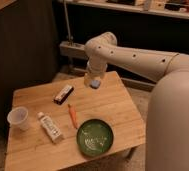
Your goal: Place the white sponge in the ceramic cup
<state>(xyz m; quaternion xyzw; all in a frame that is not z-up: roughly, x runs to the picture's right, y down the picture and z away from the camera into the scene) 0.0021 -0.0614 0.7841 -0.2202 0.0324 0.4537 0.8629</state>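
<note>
The white sponge (94, 83), a small pale blue pad, lies near the far edge of the wooden table (110, 102). My gripper (93, 78) hangs straight down over it from the white arm that reaches in from the right. It is open. Whether its tips touch the sponge I cannot make out. The ceramic cup (18, 119) stands upright at the table's left side, far from the gripper.
A dark flat bar (63, 93) lies left of the sponge. An orange carrot (73, 116), a white labelled tube (50, 127) and a green bowl (95, 137) sit toward the front. A dark wall and a metal rail run behind the table.
</note>
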